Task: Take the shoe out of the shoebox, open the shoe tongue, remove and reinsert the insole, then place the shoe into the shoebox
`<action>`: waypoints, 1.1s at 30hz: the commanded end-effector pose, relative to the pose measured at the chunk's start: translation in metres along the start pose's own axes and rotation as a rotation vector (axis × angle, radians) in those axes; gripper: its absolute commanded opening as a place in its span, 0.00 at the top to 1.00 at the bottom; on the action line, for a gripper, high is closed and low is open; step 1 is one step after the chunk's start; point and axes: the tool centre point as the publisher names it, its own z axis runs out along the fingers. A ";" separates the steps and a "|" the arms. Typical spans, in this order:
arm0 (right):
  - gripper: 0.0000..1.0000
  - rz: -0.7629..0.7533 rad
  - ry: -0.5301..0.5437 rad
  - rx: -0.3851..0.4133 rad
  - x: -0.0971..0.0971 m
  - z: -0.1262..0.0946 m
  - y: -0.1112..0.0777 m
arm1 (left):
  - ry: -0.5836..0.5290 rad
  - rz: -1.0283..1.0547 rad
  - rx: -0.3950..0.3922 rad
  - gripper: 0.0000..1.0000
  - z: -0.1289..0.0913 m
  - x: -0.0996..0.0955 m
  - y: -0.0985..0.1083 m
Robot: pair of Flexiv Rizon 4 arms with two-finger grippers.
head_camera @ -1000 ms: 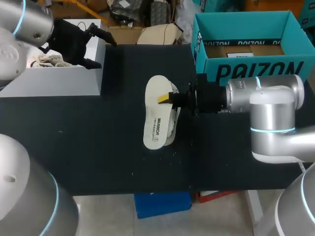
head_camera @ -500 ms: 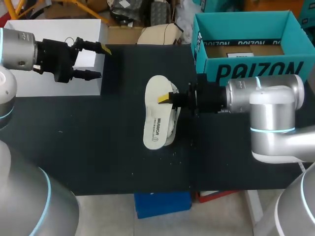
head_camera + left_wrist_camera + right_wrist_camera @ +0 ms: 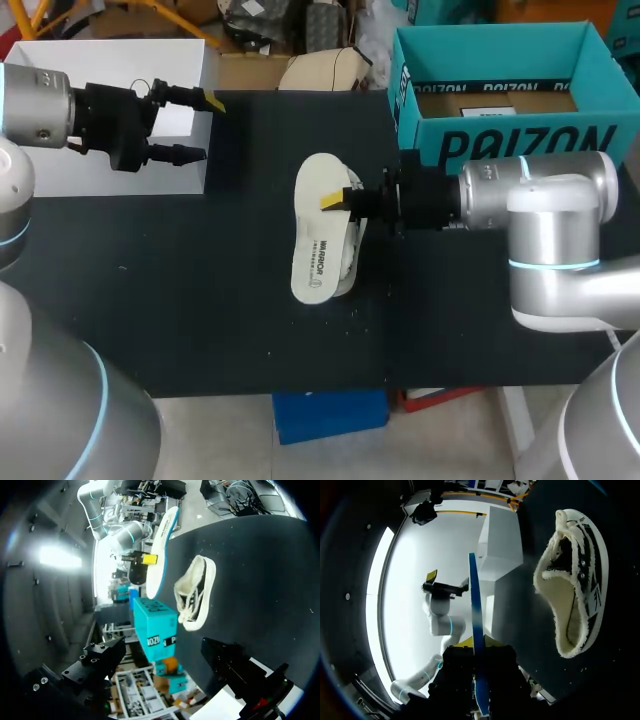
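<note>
Pinching the white insole point(image 3: 318, 245) at its long edge, my right claw point(image 3: 340, 198) has one yellow tip on top of it and the other finger underneath. That arm lies level over the black table point(image 3: 200, 280), coming in from the right. The insole juts out ahead of the claw, broad face up. The shoe point(image 3: 575, 575) stands on its sole on the table just below and beside the claw, fleecy opening turned toward it. My left arm comes in level from the left, its claw point(image 3: 192, 125) spread wide at the corner of the white box point(image 3: 100, 60), well apart from the shoe.
</note>
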 end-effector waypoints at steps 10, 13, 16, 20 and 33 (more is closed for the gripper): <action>1.00 0.000 -0.001 -0.003 0.000 0.001 -0.001 | -0.498 0.258 -0.046 0.00 0.002 0.017 -0.037; 1.00 0.000 -0.001 -0.003 0.000 0.001 -0.001 | -0.557 0.270 -0.044 0.00 0.001 0.019 -0.044; 1.00 0.000 -0.001 -0.003 0.000 0.001 -0.001 | -0.568 0.247 -0.040 0.00 0.004 0.022 -0.050; 1.00 0.000 -0.001 -0.003 0.000 0.001 -0.001 | -0.534 0.172 -0.038 0.00 0.006 0.023 -0.057; 1.00 0.000 -0.001 -0.003 0.000 0.001 -0.001 | -0.529 0.149 0.041 0.00 0.011 0.012 -0.103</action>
